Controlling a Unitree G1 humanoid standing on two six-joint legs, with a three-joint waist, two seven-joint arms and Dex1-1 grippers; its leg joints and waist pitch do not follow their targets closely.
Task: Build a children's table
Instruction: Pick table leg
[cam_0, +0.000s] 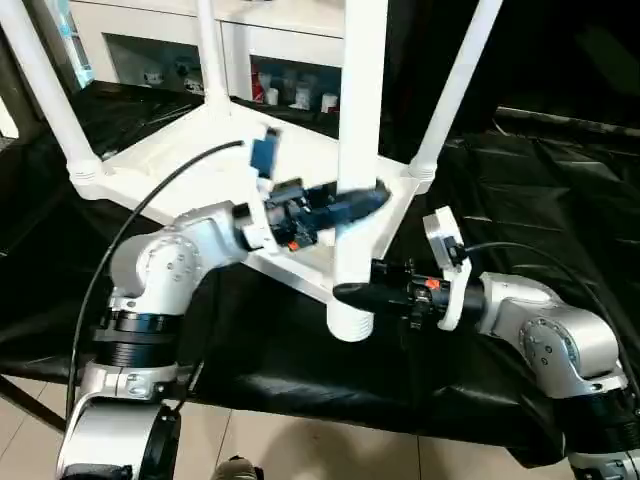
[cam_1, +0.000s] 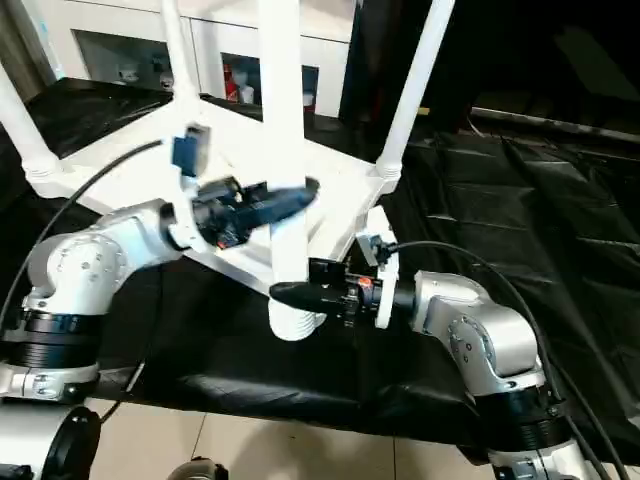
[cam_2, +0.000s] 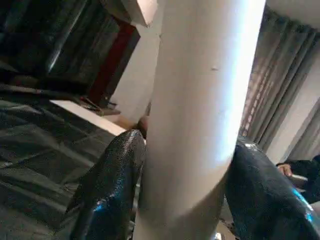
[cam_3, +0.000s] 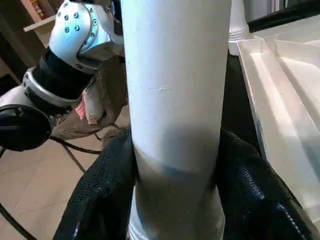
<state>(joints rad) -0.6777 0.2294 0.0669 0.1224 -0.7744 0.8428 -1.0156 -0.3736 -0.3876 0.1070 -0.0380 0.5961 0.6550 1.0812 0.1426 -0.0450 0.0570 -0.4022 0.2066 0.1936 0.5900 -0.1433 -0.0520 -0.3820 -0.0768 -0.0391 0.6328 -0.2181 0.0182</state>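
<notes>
1. The white tabletop (cam_0: 190, 160) is lying upside down on the black-draped table (cam_0: 540, 190), with its ribbed underside facing up.
2. 3 legs are already standing upright in its corner sockets: one (cam_0: 45, 85) beyond the left arm, one (cam_0: 208, 50) at the far corner, and one (cam_0: 455, 80) above and beyond the right gripper.
3. The 4th leg (cam_0: 358, 150) is being held upright at the near corner, between the 2 grippers, with its thick lower end (cam_0: 350, 322) hanging in the air, not yet in the socket.
4. The left gripper (cam_0: 365, 200) is reaching in from the left and clamping this leg; in the left wrist view its 2 black fingers (cam_2: 112, 185) are pressing against either side of the white tube (cam_2: 200, 110).
5. The right gripper (cam_0: 345, 293) is coming in from the right and gripping the same leg lower down, just above its thick end; in the right wrist view its fingers (cam_3: 102, 195) are squeezing the tube (cam_3: 172, 100) on both sides.
6. The left gripper is sitting higher on the leg than the right gripper, and the 2 are near each other without touching.
7. Beyond both grippers, behind the draped table, a white cabinet (cam_0: 150, 45) with glass doors is standing with small items on its shelves.
</notes>
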